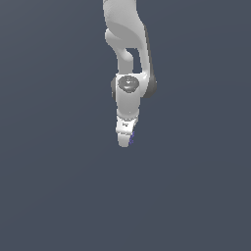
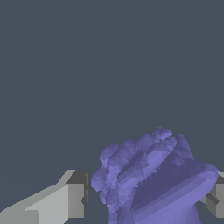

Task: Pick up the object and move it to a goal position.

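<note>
Grey, featureless ground fills both views. I have the gripper point(image 1: 126, 139) clamped on the object point(image 2: 148, 179), which sits between its fingers point(image 2: 72, 199). Pickup looks done; carrying to the goal remains, with no marker visible.

No readable text, label, brand, number or sign anywhere in either view. Only a small dark mark on the white gripper point(image 1: 125, 138), too blurred to make out.
</note>
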{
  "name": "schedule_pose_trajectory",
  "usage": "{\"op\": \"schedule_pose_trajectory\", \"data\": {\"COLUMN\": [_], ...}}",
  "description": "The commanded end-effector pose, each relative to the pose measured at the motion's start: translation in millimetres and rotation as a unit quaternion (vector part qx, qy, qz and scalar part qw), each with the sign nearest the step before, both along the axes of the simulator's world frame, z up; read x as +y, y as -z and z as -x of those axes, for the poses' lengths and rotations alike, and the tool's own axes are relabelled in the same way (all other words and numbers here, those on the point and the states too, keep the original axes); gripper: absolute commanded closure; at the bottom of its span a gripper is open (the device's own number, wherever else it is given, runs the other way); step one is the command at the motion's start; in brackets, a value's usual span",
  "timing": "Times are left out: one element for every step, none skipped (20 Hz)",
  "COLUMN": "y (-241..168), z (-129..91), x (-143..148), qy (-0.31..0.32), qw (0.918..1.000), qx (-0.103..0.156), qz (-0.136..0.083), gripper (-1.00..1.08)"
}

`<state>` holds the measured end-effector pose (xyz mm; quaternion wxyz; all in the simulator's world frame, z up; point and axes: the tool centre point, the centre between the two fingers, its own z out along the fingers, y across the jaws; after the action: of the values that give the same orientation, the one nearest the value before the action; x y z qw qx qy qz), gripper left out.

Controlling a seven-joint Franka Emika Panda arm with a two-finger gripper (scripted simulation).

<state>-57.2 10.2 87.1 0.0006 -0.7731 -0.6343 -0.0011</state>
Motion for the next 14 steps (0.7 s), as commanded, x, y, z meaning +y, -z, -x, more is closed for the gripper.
{"op": "schedule_pose_trajectory", "data": {"y": [-12, -18, -23, -28, -32, -37, -42, -46, -50, -55, -59, -63, -67, -70], "z": [-16, -23, -29, -36, -42, -49, -55, -61, -67, -73, -78, -84, -89, -94], "x": [-7, -10, -13, -16, -19, -22, -25, -27, -30, -33, -35, -38, -40, -43], "qy": [0.000, 0.000, 0.000, 0.000, 0.000, 0.000, 0.000, 0.000, 0.000, 0.000, 0.000, 0.000, 0.000, 0.000], "qw": [1.0000, 1.0000, 1.0000, 1.0000, 1.0000, 1.0000, 1.0000, 1.0000, 1.0000, 1.0000, 1.0000, 1.0000, 1.0000, 1.0000], "qx": [0.000, 0.000, 0.000, 0.000, 0.000, 0.000, 0.000, 0.000, 0.000, 0.000, 0.000, 0.000, 0.000, 0.000], "qz": [0.000, 0.000, 0.000, 0.000, 0.000, 0.000, 0.000, 0.000, 0.000, 0.000, 0.000, 0.000, 0.000, 0.000], "gripper": [1.08, 1.08, 1.08, 1.08, 1.08, 1.08, 1.08, 1.08, 1.08, 1.08, 1.08, 1.08, 1.08, 1.08]}}
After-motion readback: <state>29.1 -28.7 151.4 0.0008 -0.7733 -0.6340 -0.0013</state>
